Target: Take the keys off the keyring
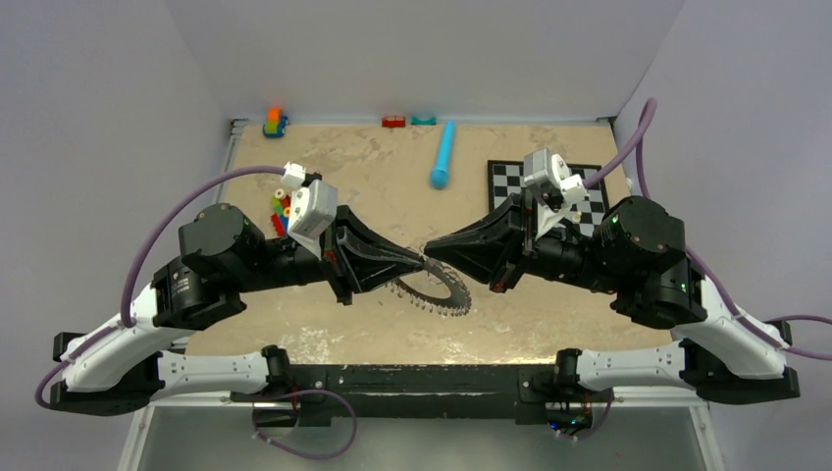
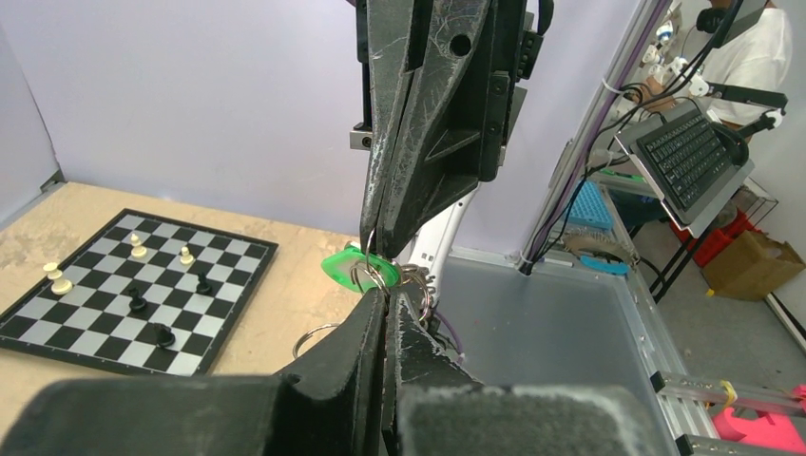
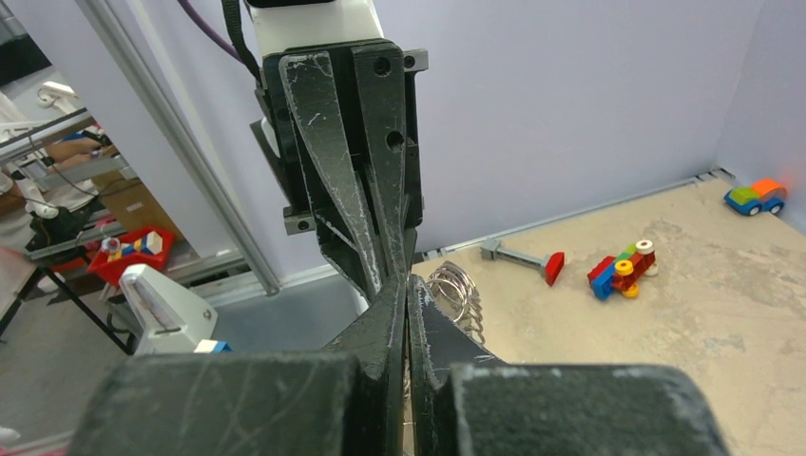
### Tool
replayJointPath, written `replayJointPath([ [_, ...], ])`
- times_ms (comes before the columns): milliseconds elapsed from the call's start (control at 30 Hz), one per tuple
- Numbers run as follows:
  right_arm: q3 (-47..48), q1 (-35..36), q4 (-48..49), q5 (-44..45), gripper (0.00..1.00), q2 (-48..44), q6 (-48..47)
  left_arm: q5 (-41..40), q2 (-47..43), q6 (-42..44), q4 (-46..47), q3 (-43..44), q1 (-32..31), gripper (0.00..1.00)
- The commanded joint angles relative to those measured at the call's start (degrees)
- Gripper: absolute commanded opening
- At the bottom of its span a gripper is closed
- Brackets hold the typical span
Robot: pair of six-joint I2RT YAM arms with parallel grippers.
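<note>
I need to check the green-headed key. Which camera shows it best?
Left wrist: the green-headed key shows clearly, close up. Top external shows only the keyring, with no green visible; right wrist shows wire loops but no green.

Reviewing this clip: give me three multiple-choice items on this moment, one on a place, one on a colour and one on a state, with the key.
1. Where does the blue cylinder lie?
A. on the chessboard
B. on the tabletop beside the chessboard
C. between gripper fingers

2. What colour is the head of the one coloured key?
A. red
B. green
C. yellow

3. How do the arms' fingers stand?
A. both pairs wide open
B. both pairs shut
C. one pair open, one shut

Key: 1 B, the top view shows it off the board. 2 B, the left wrist view shows a green head. 3 B, the left gripper and right gripper are shut, tips meeting at the keyring.
</note>
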Motion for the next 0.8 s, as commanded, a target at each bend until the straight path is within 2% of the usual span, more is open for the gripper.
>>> replayJointPath([
  [0,2.02,0.16,4.72,-1.18,0.0,-0.05,0.01,0.72,-0.21,0.68,3.22,0.09,0.13,0.04],
  [67,1.99,0.14,4.66,-1.5,0.0,0.14,0.06,0.56,-0.13,0.61,3.1,0.19,0.13,0.0],
  [767,5.1,0.2,-0.79,-4.57,0.0,5.51,-0.71,-11.93,3.49,-5.13,-10.45,10.97,0.04,0.0],
])
